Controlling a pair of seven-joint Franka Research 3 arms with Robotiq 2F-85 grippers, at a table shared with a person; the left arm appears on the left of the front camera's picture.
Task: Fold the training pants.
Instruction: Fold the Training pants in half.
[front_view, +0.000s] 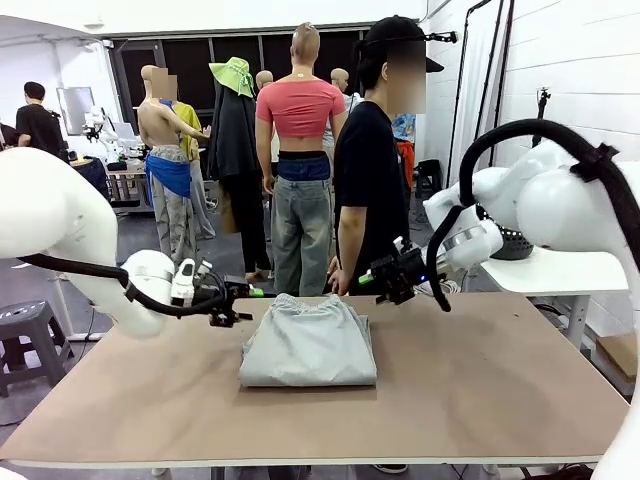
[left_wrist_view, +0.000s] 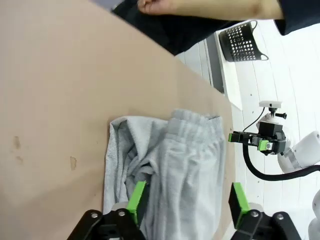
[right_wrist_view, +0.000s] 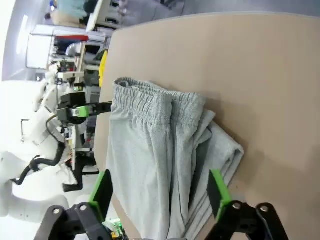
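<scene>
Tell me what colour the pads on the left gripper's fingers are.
Bright green, on the black two-finger left gripper; the pads show best in the left wrist view.

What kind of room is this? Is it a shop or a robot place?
Probably a robot lab or workshop, not a shop. Two white robot arms work at a plain brown table with folded training pants on it. Behind stands a person, with more equipment farther off.

Brown table (front_view: 480, 390) stood in a workshop; white panelled wall (front_view: 580, 60) on the right, dark windows (front_view: 190, 60) behind, grey floor, grey stool (front_view: 28, 330) at left, white side table (front_view: 560, 272)
</scene>
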